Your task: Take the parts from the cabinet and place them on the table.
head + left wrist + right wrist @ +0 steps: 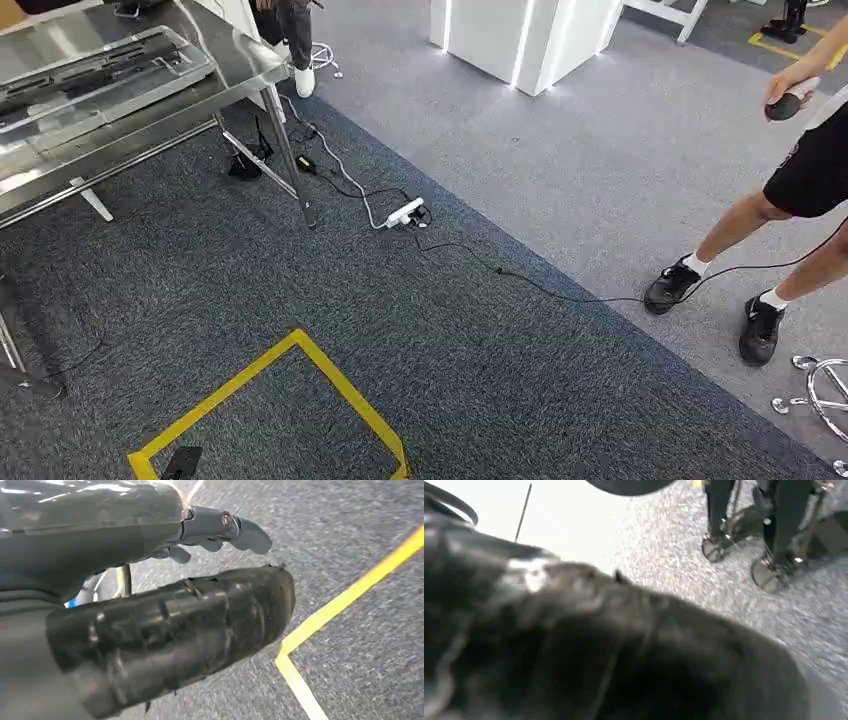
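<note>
Yellow floor tape (300, 385) marks the carpet nearest. Left hand (170, 625) is open and empty; the right hand's state cannot be told. Moving step: next, turn right, away from the steel counter (240, 62), with no part in the left hand.

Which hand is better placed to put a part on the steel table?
Left, probably: the steel table stands on the robot's left in the head view, and the dark bulky thing at the left hand is only its own thumb. The right wrist view is too blurred to judge.
</note>
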